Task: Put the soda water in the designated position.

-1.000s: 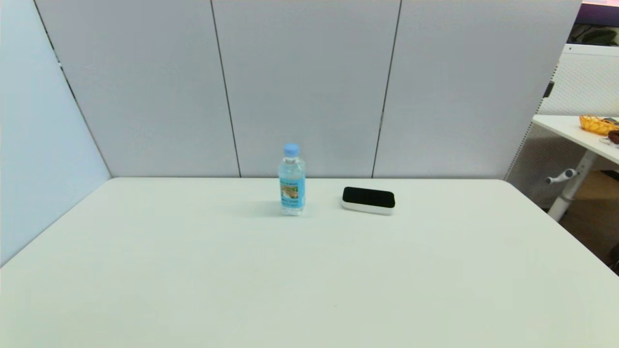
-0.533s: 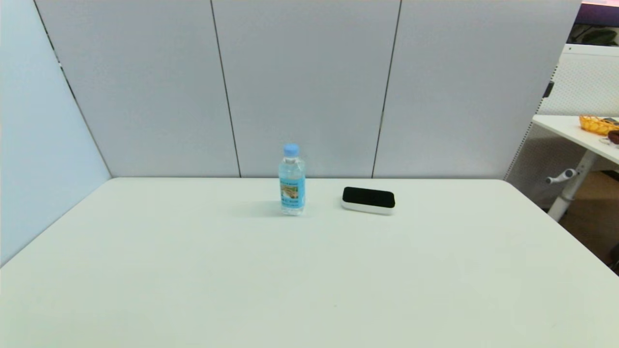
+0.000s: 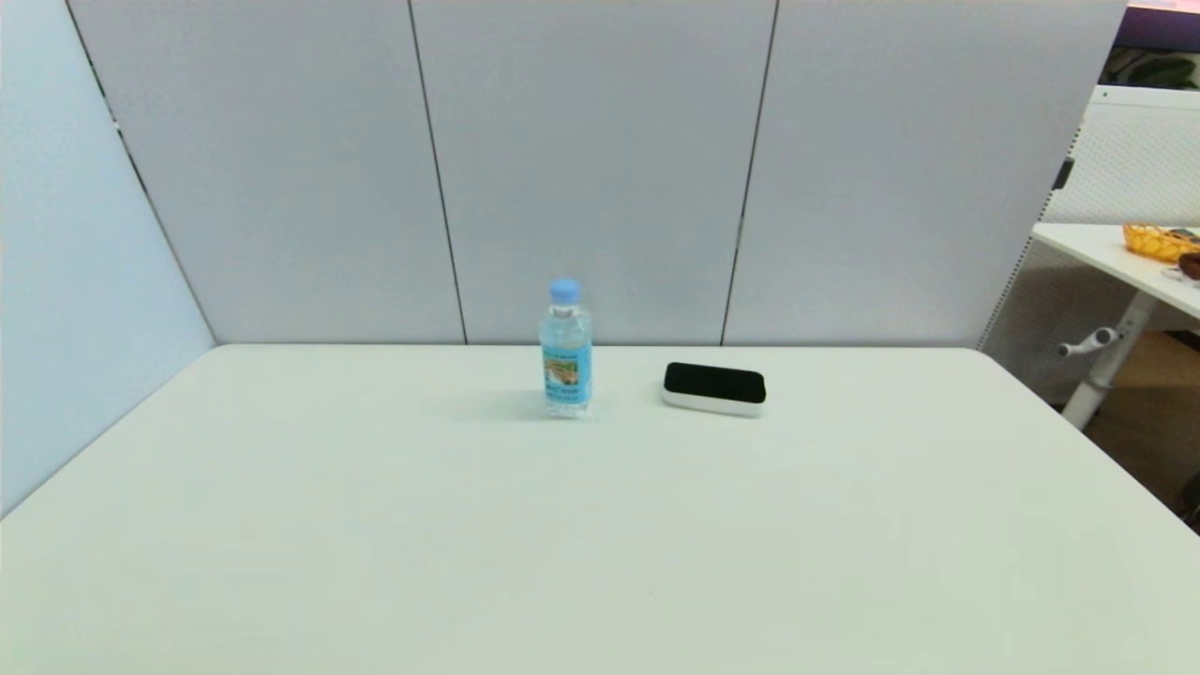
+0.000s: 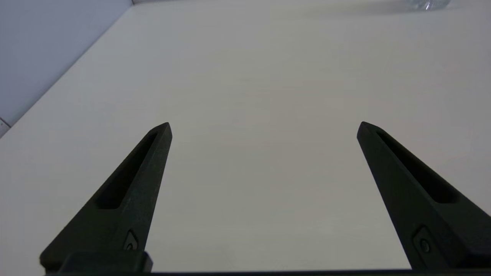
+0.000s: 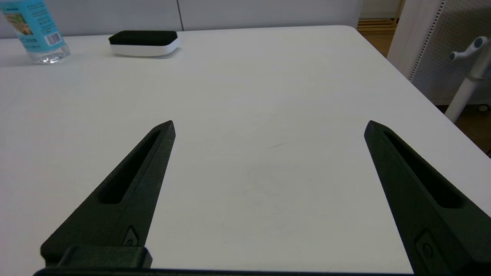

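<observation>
Over the white table [image 3: 600, 544], my left gripper [image 4: 264, 128] and my right gripper [image 5: 269, 126] are both hanging wide open, holding nothing. Far ahead, the soda water [image 3: 566, 349] is standing upright, near the flat black-topped device [image 3: 713, 388]. Nothing is looking different from a second ago.

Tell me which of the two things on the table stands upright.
The soda water: tall, with a blue cap. The black-topped device beside it lies flat.
</observation>
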Controlling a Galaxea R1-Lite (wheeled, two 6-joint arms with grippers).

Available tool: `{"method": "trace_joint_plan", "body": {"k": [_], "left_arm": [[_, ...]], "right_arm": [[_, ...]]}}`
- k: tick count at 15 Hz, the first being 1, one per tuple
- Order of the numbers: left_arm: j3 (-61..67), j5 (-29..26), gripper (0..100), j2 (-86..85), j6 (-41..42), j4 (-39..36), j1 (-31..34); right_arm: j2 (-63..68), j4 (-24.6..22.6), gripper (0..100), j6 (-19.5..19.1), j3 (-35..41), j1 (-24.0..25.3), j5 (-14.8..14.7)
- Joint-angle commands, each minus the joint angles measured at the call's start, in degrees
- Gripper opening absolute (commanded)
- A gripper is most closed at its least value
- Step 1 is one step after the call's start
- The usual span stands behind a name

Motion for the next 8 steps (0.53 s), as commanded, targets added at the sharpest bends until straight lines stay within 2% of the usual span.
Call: {"method": "trace_joint_plan", "body": {"k": [1, 8], "left_arm": [[2.2, -0.05, 100, -3.22, -4.66, -3.76, -0.27], [2.2, 0.13, 100, -3.14, -5.01, -3.85, -0.27]], "right_arm": [[-0.04, -0.02, 100, 0.0, -0.04, 0.0, 0.0], [-0.04, -0.02, 100, 0.0, -0.04, 0.0, 0.0]]}}
